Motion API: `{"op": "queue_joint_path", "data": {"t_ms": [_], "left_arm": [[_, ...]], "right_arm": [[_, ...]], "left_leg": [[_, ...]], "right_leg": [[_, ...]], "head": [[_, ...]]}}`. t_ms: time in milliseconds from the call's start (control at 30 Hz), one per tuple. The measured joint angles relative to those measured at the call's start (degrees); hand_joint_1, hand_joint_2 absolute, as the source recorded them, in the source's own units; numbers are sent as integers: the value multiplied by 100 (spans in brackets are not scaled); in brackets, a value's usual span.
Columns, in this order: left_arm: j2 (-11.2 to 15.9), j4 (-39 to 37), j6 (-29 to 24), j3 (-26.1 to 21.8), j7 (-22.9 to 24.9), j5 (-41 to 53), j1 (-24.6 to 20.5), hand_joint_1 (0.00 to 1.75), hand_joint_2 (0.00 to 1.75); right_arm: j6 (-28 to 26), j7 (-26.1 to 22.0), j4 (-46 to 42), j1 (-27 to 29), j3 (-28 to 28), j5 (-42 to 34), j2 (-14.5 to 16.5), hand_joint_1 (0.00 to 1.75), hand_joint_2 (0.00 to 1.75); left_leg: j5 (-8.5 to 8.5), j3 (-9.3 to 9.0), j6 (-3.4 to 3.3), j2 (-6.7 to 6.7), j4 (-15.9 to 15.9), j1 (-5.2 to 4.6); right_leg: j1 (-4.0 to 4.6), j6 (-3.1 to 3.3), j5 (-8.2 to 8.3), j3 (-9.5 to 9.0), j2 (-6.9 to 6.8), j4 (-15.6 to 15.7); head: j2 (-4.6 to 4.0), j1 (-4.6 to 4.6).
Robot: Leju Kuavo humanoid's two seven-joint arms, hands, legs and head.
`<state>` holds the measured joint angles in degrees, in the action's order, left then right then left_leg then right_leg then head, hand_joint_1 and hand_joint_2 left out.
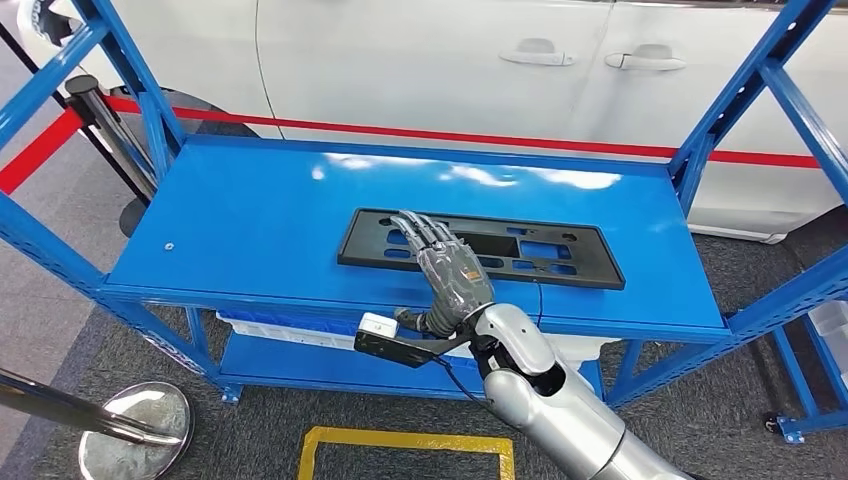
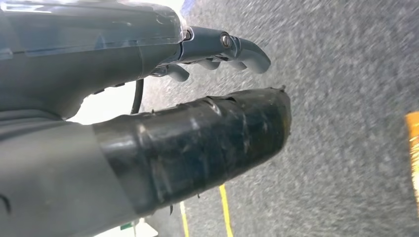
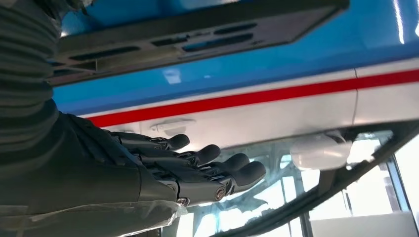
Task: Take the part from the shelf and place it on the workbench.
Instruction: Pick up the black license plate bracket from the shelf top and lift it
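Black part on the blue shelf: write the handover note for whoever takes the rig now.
Right hand: open, fingers spread over the black part, nothing gripped; contact cannot be told.
Left hand: hangs over grey carpet, holds nothing, fingers curled.
Part: lies flat on the blue shelf, near its front edge, in front of a white car.
Done: the reach to the part.
Left: grip it, lift it off, carry it to the workbench.
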<state>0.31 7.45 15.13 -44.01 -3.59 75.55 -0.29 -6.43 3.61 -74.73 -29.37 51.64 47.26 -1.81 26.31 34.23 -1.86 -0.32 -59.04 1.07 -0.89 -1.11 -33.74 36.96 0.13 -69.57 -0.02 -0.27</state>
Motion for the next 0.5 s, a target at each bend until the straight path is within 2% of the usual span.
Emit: {"op": "queue_joint_path", "data": {"t_ms": [33,67,100,133,167,200,233,267,300,333,400,467,500], "left_arm": [[1,0,-4,3,-9,6,-2,0,0],[1,0,-8,7,-15,11,-3,0,0],[2,0,-12,9,-19,15,-2,0,0],[2,0,-13,9,-19,19,-1,0,0],[0,0,-14,10,-19,21,2,0,0],[-13,-4,-14,10,-19,22,10,0,0],[-21,-10,-14,10,-21,22,7,0,0],[-30,-16,-15,11,-22,22,0,0,0],[-37,-22,-15,13,-23,23,-5,0,0],[-32,-24,-16,15,-25,23,-16,0,0],[-31,-27,-16,16,-25,23,-16,0,0],[-32,-31,-18,17,-25,22,-18,0,0],[-31,-33,-21,17,-25,22,-21,0,0]], "right_arm": [[1,1,86,0,4,2,2,0,175],[0,1,166,4,7,2,4,0,175],[-1,2,231,8,8,2,6,0,175],[-1,2,283,7,9,2,11,0,175],[-2,2,325,4,9,3,16,0,175],[-2,1,362,-1,9,5,20,0,175],[-2,2,396,-8,10,8,27,0,175],[-2,2,427,-16,10,10,34,0,175],[-2,3,456,-22,11,11,41,0,175],[-3,4,479,-27,12,11,49,0,175],[-5,5,511,-29,12,12,75,0,175],[-4,3,541,-44,12,13,111,0,175],[-2,2,565,-51,12,13,120,0,175]], "left_leg": [[19,-16,-22,-2,-1,-13],[42,-42,-38,-6,-2,-29],[70,-79,-46,-10,-3,-47],[104,-132,-47,-14,-4,-66],[145,-192,-43,-16,-4,-84],[182,-235,-35,-15,1,-94],[211,-260,-20,-17,1,-101],[229,-263,2,-13,1,-93],[234,-254,29,-8,10,-81],[235,-260,57,-2,26,-78],[279,-302,105,13,38,-82],[456,-180,153,15,-289,-72],[587,5,183,15,-631,-59]], "right_leg": [[2,-2,-111,242,0,-392],[5,5,-125,430,0,-646],[11,26,-6,506,0,-666],[25,62,223,465,0,-453],[46,117,508,329,0,-58],[70,186,716,178,-4,307],[101,248,849,44,-8,610],[131,297,883,-38,-12,796],[154,328,845,-70,-14,850],[167,340,834,-98,-9,922],[114,347,822,-208,-5,1069],[54,347,824,-357,-10,1203],[52,350,807,-399,-11,1223]], "head": [[0,0],[0,-1],[0,-1],[0,-1],[0,-1],[0,-7],[0,-22],[0,-33],[0,-43],[0,-47],[0,-44],[0,-65],[0,-77]]}}
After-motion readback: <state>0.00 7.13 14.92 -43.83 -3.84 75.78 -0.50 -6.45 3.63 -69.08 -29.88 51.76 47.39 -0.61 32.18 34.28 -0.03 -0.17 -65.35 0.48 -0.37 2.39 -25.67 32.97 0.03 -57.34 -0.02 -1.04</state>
